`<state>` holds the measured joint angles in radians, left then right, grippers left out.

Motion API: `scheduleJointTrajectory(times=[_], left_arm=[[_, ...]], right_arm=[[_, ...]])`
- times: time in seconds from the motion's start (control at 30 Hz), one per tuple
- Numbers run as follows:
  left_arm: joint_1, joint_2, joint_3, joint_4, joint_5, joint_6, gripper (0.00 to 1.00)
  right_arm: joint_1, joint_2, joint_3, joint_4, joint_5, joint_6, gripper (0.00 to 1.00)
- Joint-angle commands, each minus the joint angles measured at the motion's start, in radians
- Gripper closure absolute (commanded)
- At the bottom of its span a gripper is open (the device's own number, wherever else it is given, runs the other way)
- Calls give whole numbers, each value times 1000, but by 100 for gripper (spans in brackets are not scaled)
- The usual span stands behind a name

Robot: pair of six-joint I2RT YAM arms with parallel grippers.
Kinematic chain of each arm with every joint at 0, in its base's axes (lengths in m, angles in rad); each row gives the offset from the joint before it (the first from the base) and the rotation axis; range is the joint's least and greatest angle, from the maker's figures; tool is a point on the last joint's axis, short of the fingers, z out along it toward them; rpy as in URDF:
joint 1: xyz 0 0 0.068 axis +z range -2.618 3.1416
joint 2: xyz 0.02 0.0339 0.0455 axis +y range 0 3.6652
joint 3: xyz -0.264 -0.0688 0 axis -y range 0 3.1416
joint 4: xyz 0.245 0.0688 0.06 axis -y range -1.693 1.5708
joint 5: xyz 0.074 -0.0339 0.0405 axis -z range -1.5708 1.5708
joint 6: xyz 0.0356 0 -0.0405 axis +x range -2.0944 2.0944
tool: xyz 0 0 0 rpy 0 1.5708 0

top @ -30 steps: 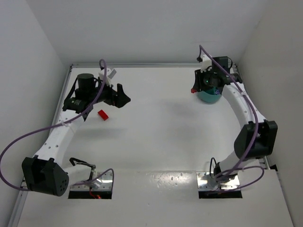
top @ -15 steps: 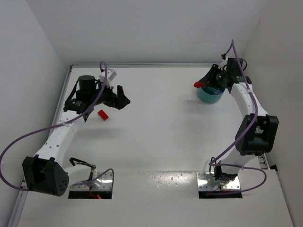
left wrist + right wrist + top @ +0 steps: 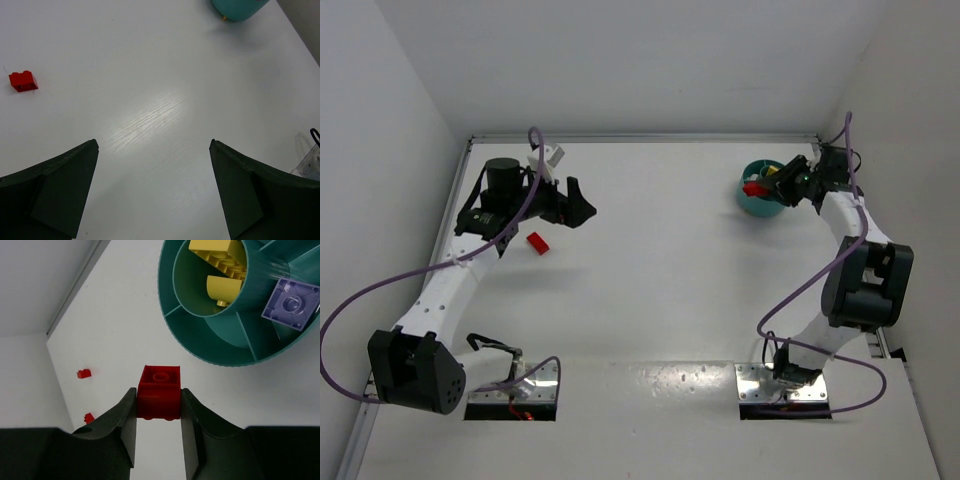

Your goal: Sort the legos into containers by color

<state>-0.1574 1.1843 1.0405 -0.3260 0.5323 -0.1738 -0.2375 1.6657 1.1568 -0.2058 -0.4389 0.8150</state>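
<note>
My right gripper (image 3: 761, 186) (image 3: 159, 401) is shut on a red lego (image 3: 160, 392) and holds it above the table beside the teal tub's rim (image 3: 200, 352). From above, this lego (image 3: 753, 188) shows over the tub (image 3: 752, 208). The tub's centre well holds yellow legos (image 3: 220, 255), and one outer compartment holds a purple lego (image 3: 291, 304). My left gripper (image 3: 582, 208) (image 3: 153, 142) is open and empty. It hovers just right of another red lego (image 3: 537, 243) (image 3: 23, 81) lying on the table.
The right wrist view shows two small red legos far off on the table, one (image 3: 83, 373) above the other (image 3: 89, 417). The tub also shows at the top of the left wrist view (image 3: 240, 7). White walls close the table at back and sides.
My right arm swung out to the right and its wrist turned, so the gripper now reaches the tub from the right, still holding the red lego. The left arm has not moved.
</note>
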Motion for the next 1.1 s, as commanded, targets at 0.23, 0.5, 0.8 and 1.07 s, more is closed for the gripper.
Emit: scheduleJointTrajectory(times=[0.23, 0.5, 0.8, 1.07], left_arm=[[7, 0, -25, 56, 34, -33, 0], [16, 0, -36, 65, 67, -42, 0], [16, 0, -36, 74, 67, -43, 0], [25, 0, -45, 74, 77, -52, 0]], right_arm=[[-42, -14, -34, 167, -54, 115, 100], [-69, 29, -45, 243, -67, 159, 100], [-79, 68, -25, 263, -67, 168, 100], [-79, 86, -16, 263, -58, 177, 100]])
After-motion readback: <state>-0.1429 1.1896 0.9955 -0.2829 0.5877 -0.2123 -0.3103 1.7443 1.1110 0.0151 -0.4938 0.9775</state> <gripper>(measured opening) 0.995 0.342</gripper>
